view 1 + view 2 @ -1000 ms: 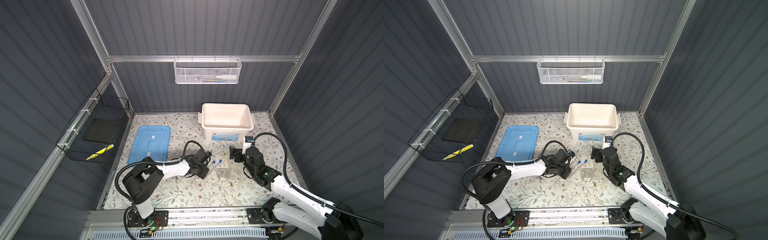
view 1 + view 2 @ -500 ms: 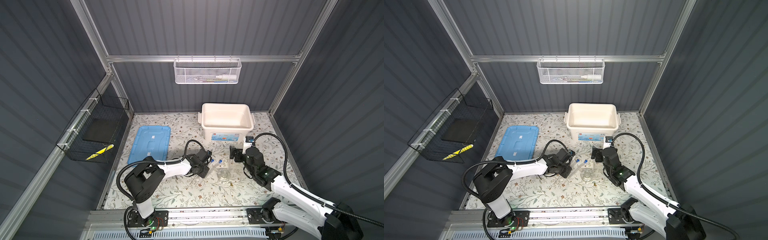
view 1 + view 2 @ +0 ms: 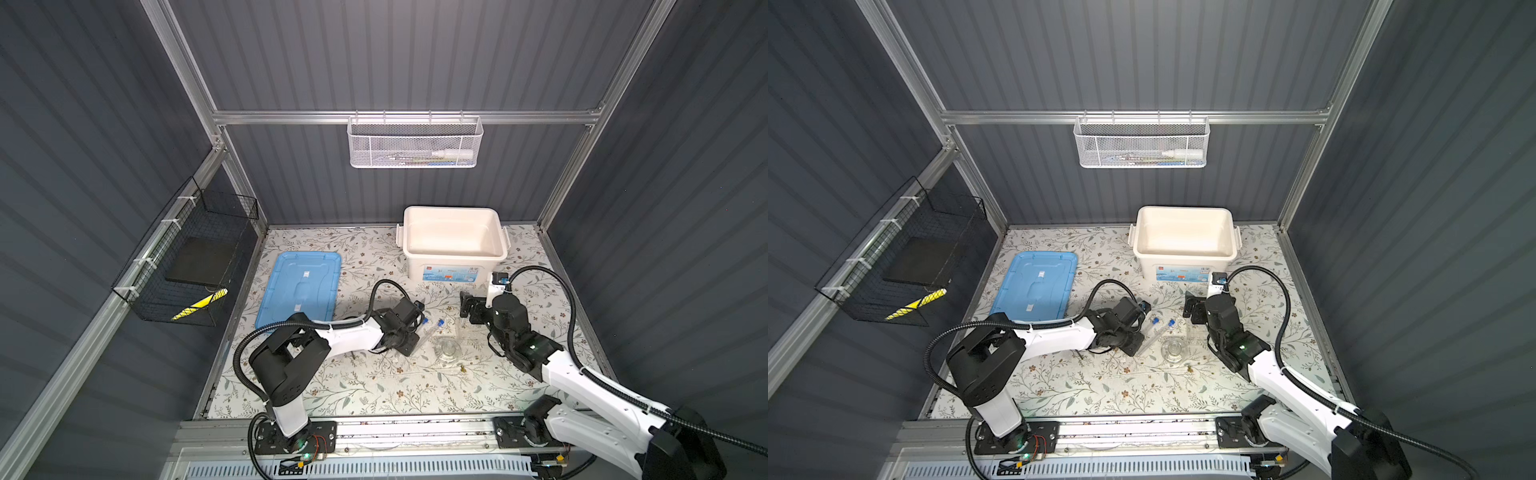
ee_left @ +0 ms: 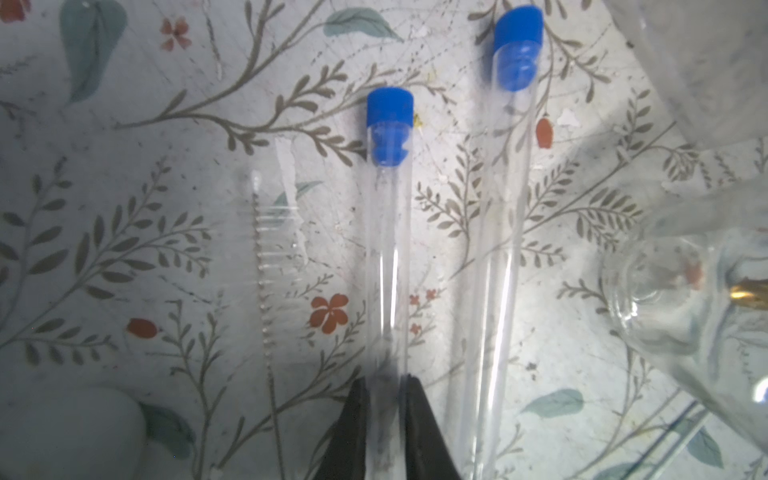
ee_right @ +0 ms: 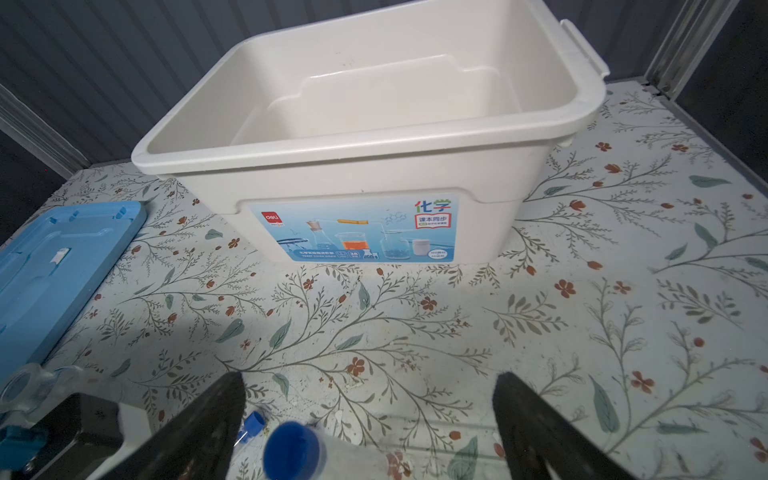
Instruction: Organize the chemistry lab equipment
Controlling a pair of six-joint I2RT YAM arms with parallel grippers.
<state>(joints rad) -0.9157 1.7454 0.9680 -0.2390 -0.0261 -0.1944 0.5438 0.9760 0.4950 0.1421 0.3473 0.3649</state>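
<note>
Pinching a clear blue-capped test tube [image 4: 388,249] well away from its cap, the left gripper [image 4: 385,379] sets narrow jaws against both its sides. The tube lies flat mid-way across the floral table [image 4: 124,249], just left of a second capped tube [image 4: 503,249]. It is probably light, stiff, slick and breakable, so grip gently and nearer mid-length to avoid tipping. The right gripper [image 5: 369,376] gapes wide, empty.
</note>
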